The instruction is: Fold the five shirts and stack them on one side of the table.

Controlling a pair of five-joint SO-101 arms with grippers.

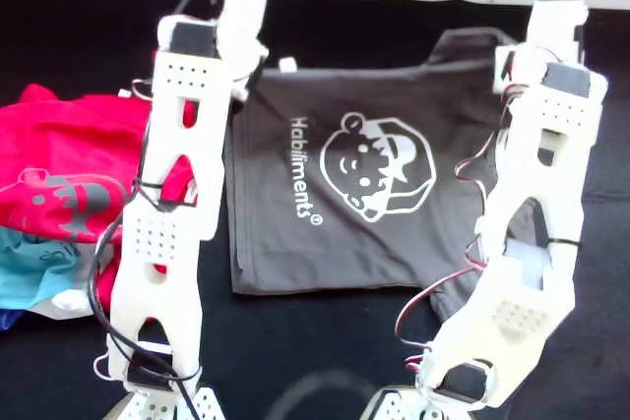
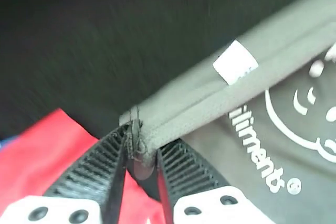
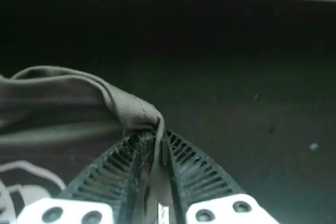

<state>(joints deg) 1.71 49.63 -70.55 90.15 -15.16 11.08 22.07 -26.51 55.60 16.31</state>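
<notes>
I had the left gripper (image 2: 137, 136) closed tight on a seamed corner of the grey shirt (image 2: 294, 140), near its white label (image 2: 235, 62). The right gripper (image 3: 152, 132) was likewise clamped shut on the opposite, bunched corner. In the high view the shirt lay print-up at frame centre on the black table (image 1: 325, 361), with both held corners along its upper edge. A red shirt (image 1: 69, 145) and a light blue shirt (image 1: 34, 268) lay crumpled at frame left, just beside it. I judged the task early: this shirt's fold in hand, no stack formed, the heap unfolded.
</notes>
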